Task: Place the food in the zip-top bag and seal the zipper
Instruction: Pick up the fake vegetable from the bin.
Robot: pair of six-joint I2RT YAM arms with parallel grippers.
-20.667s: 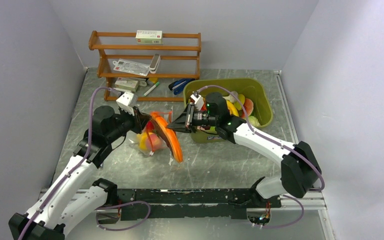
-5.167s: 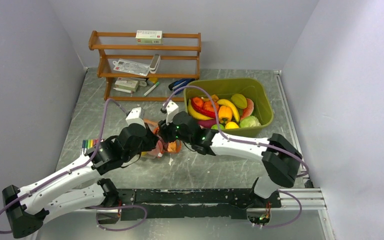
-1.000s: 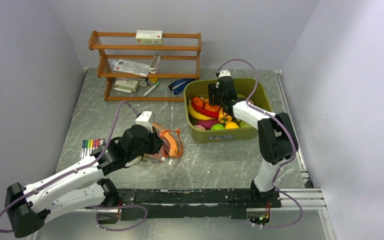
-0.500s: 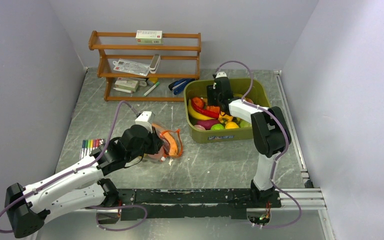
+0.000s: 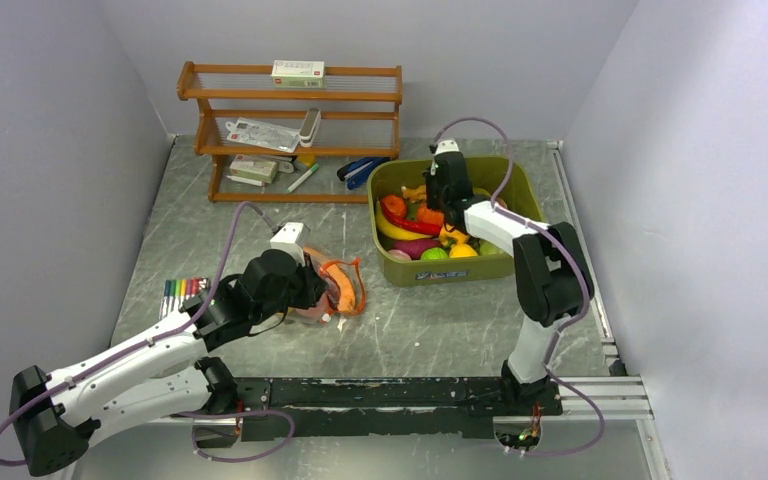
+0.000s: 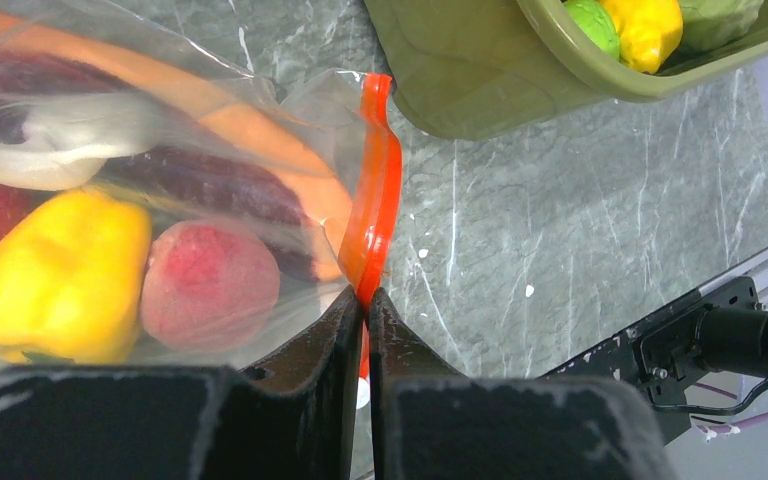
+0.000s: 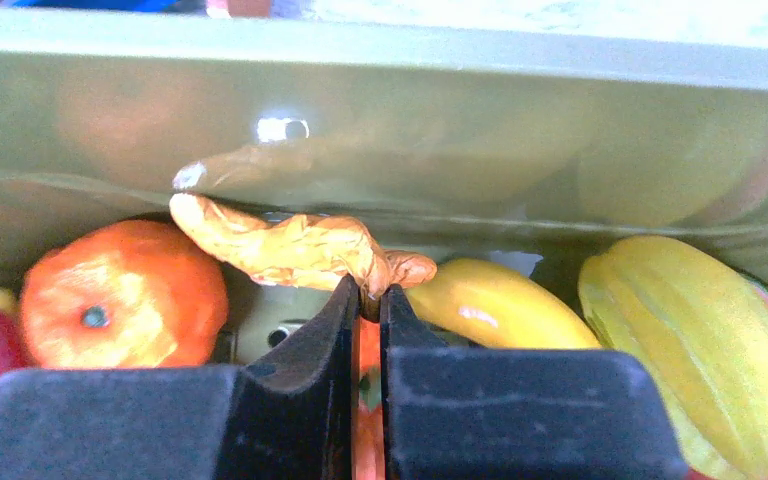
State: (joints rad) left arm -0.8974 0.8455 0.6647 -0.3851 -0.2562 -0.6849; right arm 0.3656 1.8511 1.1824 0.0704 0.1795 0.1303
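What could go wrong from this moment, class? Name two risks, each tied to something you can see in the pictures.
1. The right gripper pinches the tan knobbly toy by its thin end only; it may swing or slip when lifted from the olive tub.
2. The left gripper grips the zipper at one spot, and the zip-top bag looks crowded near its mouth, so another piece may jam there and make sealing harder.

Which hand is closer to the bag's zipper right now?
Left. The left hand is shut on the zipper; the right hand is away in the green tub, shut on a ginger root.
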